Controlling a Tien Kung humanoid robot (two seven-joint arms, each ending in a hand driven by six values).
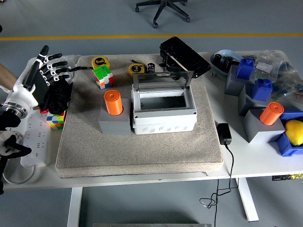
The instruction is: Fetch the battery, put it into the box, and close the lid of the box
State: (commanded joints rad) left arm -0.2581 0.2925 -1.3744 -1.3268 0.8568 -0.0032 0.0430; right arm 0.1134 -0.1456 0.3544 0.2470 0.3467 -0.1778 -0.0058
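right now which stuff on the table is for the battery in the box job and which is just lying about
For the job:
- orange battery standing in its grey holder
- white box, lid open
- left hand, open, at the mat's left edge

Just lying about:
- Rubik's cubes
- tape measures
- black case
- power strip
- blue blocks

A mat (142, 151) is covering the table (251, 163), with a cube (102, 76) and two tape measures (100, 62) lying along its far edge beside a black case (184, 56). A second cube (55, 120) is sitting on a power strip (37, 142) off the mat's left edge, and a charger (224, 133) is lying just off its right edge. Grey and blue blocks (246, 80) are crowding the right end, one blue tray (289, 146) holding a yellow ball (294, 131), while an office chair (163, 9) is standing on the floor beyond.
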